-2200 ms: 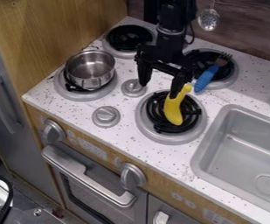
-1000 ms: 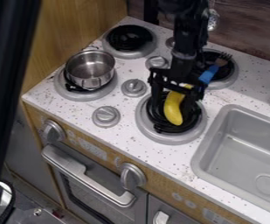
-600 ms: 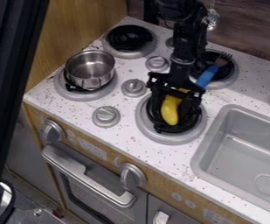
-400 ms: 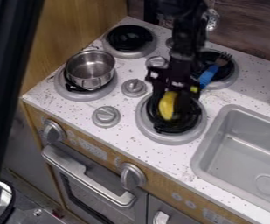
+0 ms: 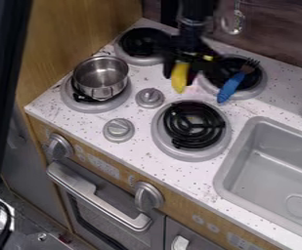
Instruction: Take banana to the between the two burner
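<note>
claw (image 5: 182,80): was pinched around the banana (image 5: 179,78);
banana: hung over the stovetop (image 5: 143,116), toward its back edge; a slanted grip could have let it slip;
blue fork (image 5: 228,88): lay nearby; a low swing risked knocking it;

Soft, even light glints off the pot (image 5: 99,77)
</note>
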You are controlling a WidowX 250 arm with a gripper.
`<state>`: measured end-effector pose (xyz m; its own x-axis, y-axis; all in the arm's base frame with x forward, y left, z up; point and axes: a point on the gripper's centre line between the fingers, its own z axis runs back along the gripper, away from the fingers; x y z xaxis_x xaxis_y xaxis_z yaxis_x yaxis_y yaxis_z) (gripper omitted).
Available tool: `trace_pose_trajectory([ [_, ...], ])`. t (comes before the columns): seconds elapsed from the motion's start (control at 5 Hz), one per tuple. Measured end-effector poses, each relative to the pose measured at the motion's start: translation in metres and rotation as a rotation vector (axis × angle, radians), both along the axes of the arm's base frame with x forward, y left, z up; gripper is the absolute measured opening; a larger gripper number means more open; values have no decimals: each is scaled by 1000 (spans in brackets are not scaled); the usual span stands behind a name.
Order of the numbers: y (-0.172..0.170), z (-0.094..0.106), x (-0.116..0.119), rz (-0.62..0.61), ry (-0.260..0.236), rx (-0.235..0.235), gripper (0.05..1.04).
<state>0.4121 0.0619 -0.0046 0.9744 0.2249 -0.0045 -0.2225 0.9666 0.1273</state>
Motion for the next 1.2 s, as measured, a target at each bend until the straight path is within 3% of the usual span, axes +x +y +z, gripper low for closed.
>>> trace_pose_trajectory([
  [0.2,8,-27,10,0,54,7,551],
  [0.4,12,-32,6,-11,105,-5,595],
  [0.6,11,-43,-2,-28,106,-22,888],
  [0.8,0,-31,-12,-32,75,-45,1003],
  [1.0,-6,6,-21,-48,40,-55,999],
  [1.2,-14,15,-41,-35,8,-108,999],
])
